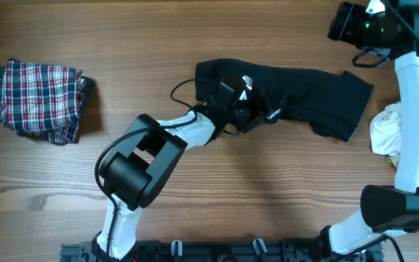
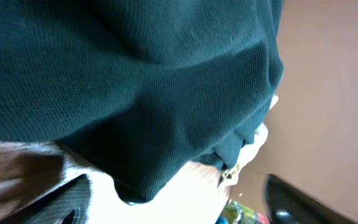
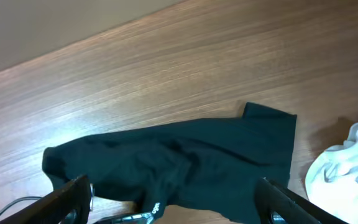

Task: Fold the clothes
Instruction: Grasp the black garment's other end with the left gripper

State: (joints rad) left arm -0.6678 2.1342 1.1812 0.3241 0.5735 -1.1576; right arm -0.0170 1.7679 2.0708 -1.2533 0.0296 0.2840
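The left end effector (image 1: pixel 246 102) sits low on the left half of the black, soft knit shirt (image 1: pixel 304 94), its fingers (image 2: pixel 67 199) spread wide. In the left wrist view dark cloth fills much of the picture, and a fold of it hangs down between the two fingers. That fold is not pinched.

The right end effector (image 3: pixel 173 186) hangs high, near the far right corner of the brown wood-grain worktop (image 1: pixel 195 196). Its fingers (image 3: pixel 73 199) are spread and hold nothing. It is well apart from the shirt, which lies below and ahead of it in the right wrist view.

The shirt lies as a crumpled, roughly oblong band across the middle of the worktop towards the right, bunched where the left end effector meets it and flatter towards its right end. A squared corner of cloth sticks out at that right end.

Just beside the shirt's right end, a crumpled white cloth garment (image 1: pixel 385 129) lies close to the right arm's white link. A folded red, white and navy plaid garment (image 1: pixel 41 100) lies at the far left of the worktop, well apart from both end effectors and the shirt.
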